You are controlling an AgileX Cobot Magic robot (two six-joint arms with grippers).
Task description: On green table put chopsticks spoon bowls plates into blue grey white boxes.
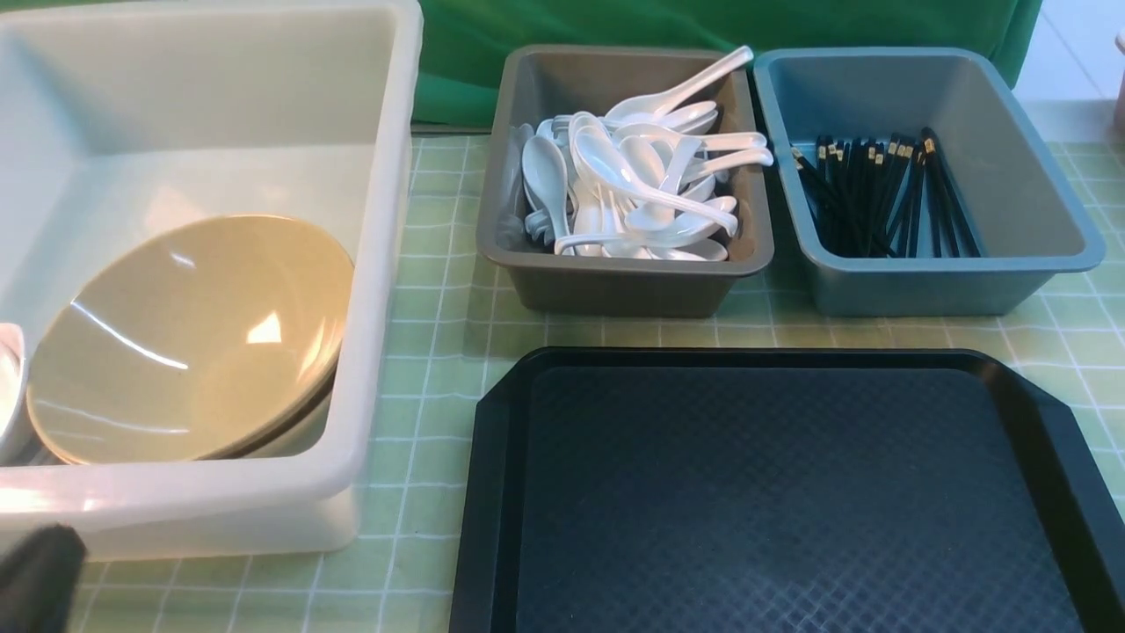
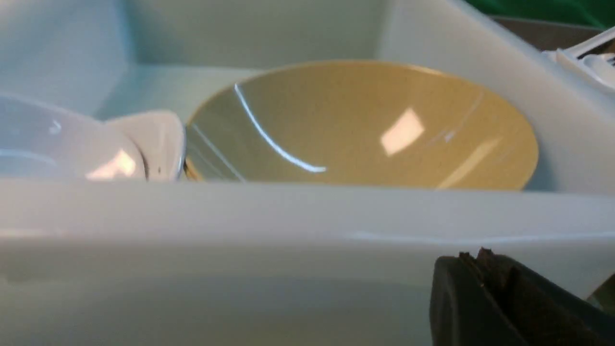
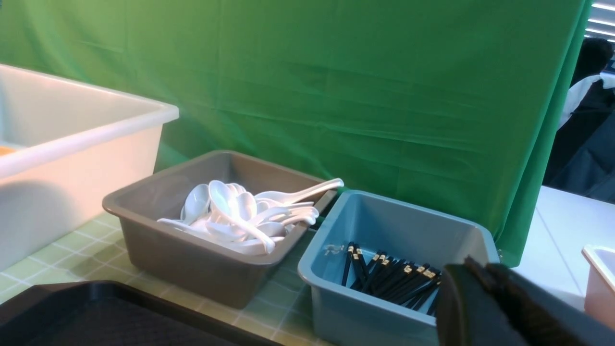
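The left gripper sits low in front of the near wall of the white tub, its black fingers pressed together with nothing between them; in the front view only a dark blurred tip of it shows at the lower left corner, just beside the tub's near wall. The right gripper is nearly closed, with nothing visible between its fingers, held up above the right side of the green table, near the blue bin.

Inside the white tub lie the bowls — tan-yellow, stacked and tilted, leaning toward the tub's right wall. Touching them on the left are the plates, two small white dishes, of which the front view catches only an edge.

To the right of the tub, apart from it, stands the grey bin, heaped with white spoons; the topmost spoon rests its handle on the bin's far right corner. Just beside it on the right is the blue bin, holding the chopsticks — a loose black bundle with gold bands, lying across the floor of the bin.

In front of the two small bins lies a black tray, flat on the green table, its textured surface bare.
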